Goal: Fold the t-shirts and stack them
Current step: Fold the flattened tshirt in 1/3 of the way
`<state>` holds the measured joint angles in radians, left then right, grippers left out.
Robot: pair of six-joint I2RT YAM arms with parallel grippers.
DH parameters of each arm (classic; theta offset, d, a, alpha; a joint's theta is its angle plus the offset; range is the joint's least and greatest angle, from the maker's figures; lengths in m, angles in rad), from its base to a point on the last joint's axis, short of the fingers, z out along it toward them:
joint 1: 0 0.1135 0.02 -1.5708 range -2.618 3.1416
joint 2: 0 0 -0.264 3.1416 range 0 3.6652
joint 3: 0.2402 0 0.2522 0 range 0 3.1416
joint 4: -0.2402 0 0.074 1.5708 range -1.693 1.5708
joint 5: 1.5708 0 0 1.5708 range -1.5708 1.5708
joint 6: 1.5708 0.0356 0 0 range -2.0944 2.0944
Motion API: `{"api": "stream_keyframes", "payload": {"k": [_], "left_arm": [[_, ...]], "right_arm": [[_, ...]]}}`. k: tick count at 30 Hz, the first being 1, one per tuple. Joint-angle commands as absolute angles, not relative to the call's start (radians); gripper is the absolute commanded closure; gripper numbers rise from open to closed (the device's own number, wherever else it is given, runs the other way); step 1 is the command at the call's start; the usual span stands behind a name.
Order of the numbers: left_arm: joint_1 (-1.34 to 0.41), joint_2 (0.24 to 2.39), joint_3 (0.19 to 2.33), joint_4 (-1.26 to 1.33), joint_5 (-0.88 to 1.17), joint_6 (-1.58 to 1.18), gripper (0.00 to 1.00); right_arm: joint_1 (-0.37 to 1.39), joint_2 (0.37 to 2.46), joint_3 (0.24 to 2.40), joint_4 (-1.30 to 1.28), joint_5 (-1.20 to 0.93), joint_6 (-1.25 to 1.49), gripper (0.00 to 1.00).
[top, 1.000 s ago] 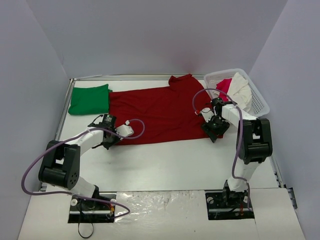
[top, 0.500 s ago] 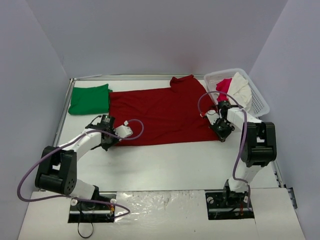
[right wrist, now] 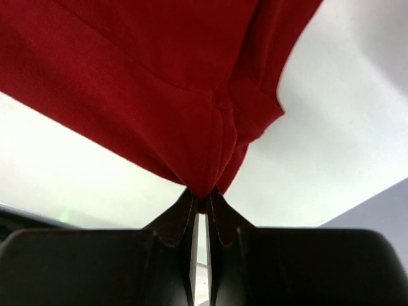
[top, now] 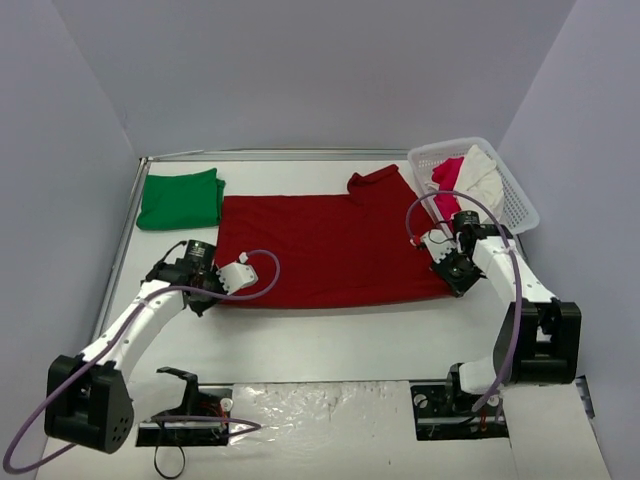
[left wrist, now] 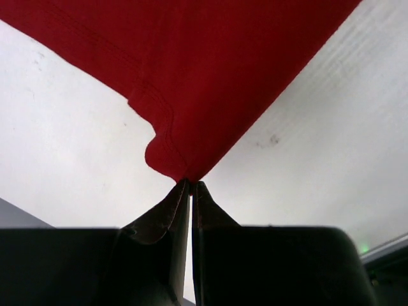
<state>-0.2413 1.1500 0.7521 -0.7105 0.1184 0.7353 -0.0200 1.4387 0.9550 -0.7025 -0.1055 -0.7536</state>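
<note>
The fingers [left wrist: 167, 217] of my left gripper [left wrist: 190, 185] are pinched tight on a corner of the dark red t-shirt [top: 320, 250], and the hem curls just above the tips. The fingers of my right gripper [right wrist: 204, 194] are pinched tight too. They hold a bunched bit of the same shirt's edge, where the cloth makes a few folds. From above, the red shirt lies spread flat across the middle of the white table [top: 330, 340], wide from side to side. My left gripper holds its near left corner and my right gripper holds its near right corner, so the near edge runs between my two grippers. One sleeve [top: 375, 185] is flopped over at the far side of the shirt. The green t-shirt [top: 180, 198] sits folded in the far left corner of the table. Its right side is just beside the far left corner of the red shirt, and I cannot tell if they touch. A white basket [top: 525, 212] stands at the far right, close behind my right gripper and just beside the red sleeve. In it are a pink cloth [top: 447, 175] and a cream cloth [top: 482, 172]. A purple cable [top: 277, 268] loops from my left arm over the near left part of the red shirt. Another purple cable [top: 412, 215] loops from my right arm above the shirt's right edge. Grey walls [top: 300, 70] stand around the table.
</note>
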Motion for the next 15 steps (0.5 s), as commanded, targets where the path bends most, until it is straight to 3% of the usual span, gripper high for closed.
{"api": "stream_keyframes", "payload": {"k": [1, 14, 15], "left_arm": [[-0.242, 1.048, 0.756, -0.876, 0.12, 0.787, 0.98], [-0.242, 0.879, 0.853, -1.115, 0.172, 0.839, 0.96], [-0.244, 0.87, 0.848, -1.123, 0.175, 0.851, 0.87]], "right_arm": [[-0.028, 1.304, 0.936, -0.863, -0.107, -0.79, 1.0], [-0.031, 1.095, 0.974, -1.078, -0.147, -0.839, 1.0], [-0.031, 1.095, 0.982, -1.091, -0.147, -0.842, 0.83]]}}
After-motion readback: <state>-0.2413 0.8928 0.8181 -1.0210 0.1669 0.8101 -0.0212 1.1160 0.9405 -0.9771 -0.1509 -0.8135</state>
